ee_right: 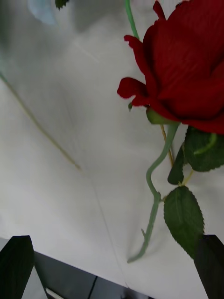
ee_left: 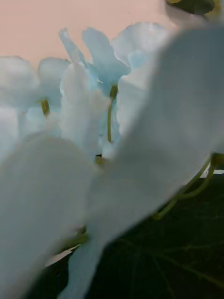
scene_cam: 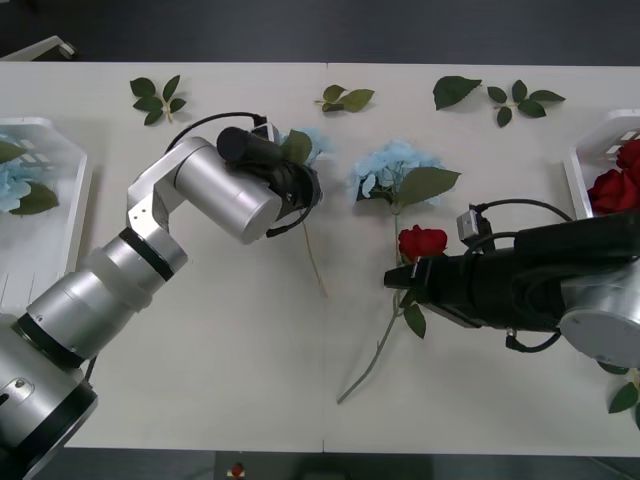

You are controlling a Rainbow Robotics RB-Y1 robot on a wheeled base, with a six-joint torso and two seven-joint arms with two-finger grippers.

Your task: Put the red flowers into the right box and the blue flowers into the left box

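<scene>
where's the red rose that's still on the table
In the front view the red rose lies on the table right of centre, just below a blue flower, with the right pincer beside it.

Looks like a robotics lab: plain white seamed worktop (scene_cam: 250,380), dark floor beyond its edge, artificial flowers laid out, white plastic sorting bins (scene_cam: 590,165) at both ends.

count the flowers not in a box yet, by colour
red flowers: 1, by the right hand
blue flowers: 2, one of them under the left hand
total: 3
</scene>
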